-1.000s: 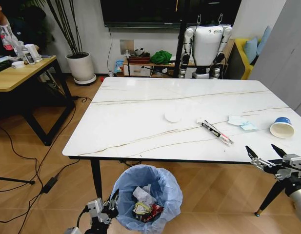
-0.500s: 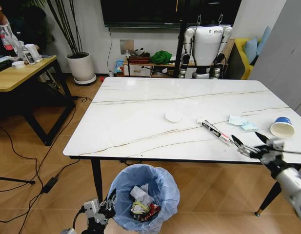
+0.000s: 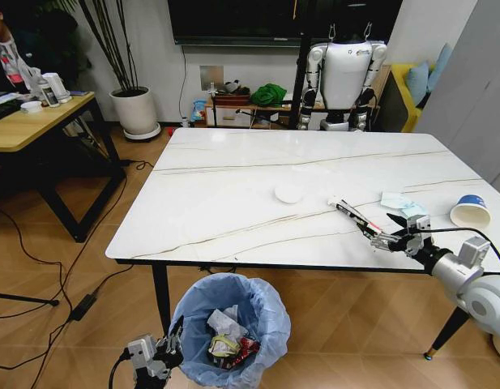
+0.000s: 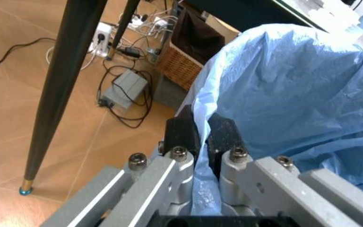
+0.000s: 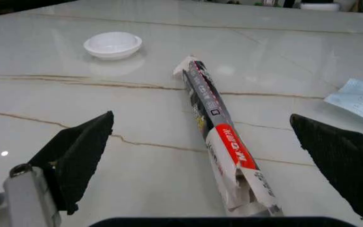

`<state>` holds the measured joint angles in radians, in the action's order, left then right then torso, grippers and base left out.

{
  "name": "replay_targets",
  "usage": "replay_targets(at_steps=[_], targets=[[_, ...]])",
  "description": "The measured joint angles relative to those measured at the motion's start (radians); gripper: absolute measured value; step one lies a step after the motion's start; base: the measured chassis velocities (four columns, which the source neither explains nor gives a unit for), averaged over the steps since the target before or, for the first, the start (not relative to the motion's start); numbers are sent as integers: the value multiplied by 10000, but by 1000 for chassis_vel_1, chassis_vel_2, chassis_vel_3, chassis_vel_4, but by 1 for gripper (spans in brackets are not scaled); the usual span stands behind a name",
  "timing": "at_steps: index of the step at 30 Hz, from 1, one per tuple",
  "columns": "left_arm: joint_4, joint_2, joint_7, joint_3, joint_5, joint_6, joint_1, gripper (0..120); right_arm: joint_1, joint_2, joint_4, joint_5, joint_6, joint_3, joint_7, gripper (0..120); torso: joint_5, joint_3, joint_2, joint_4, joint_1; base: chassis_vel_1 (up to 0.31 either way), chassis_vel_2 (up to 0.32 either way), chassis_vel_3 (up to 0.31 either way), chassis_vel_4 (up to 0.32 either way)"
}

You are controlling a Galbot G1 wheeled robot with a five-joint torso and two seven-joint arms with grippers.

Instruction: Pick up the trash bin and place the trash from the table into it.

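Right gripper (image 3: 389, 232) sits low over the worktop (image 3: 233, 186) near its front edge, toward the right end, fingers spread wide. In the right wrist view the two dark fingertips (image 5: 81, 151) stand on either side of the long thin wrapper (image 5: 222, 144), neither touching it. The wrapper lies flat, its red-and-white end nearest the gripper and its black end pointing toward the white disc (image 5: 113, 45).

In the head view, the long thin wrapper (image 3: 355, 217) runs diagonally right of the worktop's middle. White disc (image 3: 288, 193) lies near the centre. Pale-blue tissue (image 3: 402, 204) rests toward the right edge, and the blue-white paper cup (image 3: 469, 211) lies tipped at the right edge itself.

Left gripper (image 3: 162, 356) is below the worktop's front edge, at the left side of the trash bin (image 3: 229, 324). In the left wrist view the fingers (image 4: 185, 135) are pinched together on the crinkly blue bag (image 4: 295, 94) where it folds over the bin rim. Whether the bin is clear of the floor cannot be told. Inside the bin: crumpled white paper, a yellow wrapper and a red item.
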<state>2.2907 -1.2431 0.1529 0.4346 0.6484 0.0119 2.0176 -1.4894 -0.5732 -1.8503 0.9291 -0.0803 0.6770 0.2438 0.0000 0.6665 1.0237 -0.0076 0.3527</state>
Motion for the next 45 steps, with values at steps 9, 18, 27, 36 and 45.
replay_targets(at_steps=[9, 18, 27, 36, 45], targets=[[-90, 66, 1, -105, 18, 31, -56, 0, 106, 258, 511, -7, 40, -196, 220, 94, 0, 0, 0, 3, 0, 0, 0, 0, 0], [-130, 118, 24, -119, 40, 45, -73, 0, 178, 179, 771, 0, 66, -342, 290, 59, 1, 0, 0, 2, 0, 0, 0, 0, 0], [-144, 178, 60, -106, 86, 50, -100, 0, 189, 187, 827, 3, 81, -337, 379, 30, 0, -1, 0, 3, 1, 0, 0, 0, 0], [-149, 225, 92, -129, 153, 82, -169, 0, 132, 116, 828, -3, 82, -254, 449, 0, -1, -1, 0, 3, 1, 0, 0, 0, 0], [-199, 390, 187, -258, 96, 97, -272, 0, -585, -79, -42, -98, 276, 1080, 811, 0, -3, -1, 0, 2, 1, 0, 0, 0, 0]])
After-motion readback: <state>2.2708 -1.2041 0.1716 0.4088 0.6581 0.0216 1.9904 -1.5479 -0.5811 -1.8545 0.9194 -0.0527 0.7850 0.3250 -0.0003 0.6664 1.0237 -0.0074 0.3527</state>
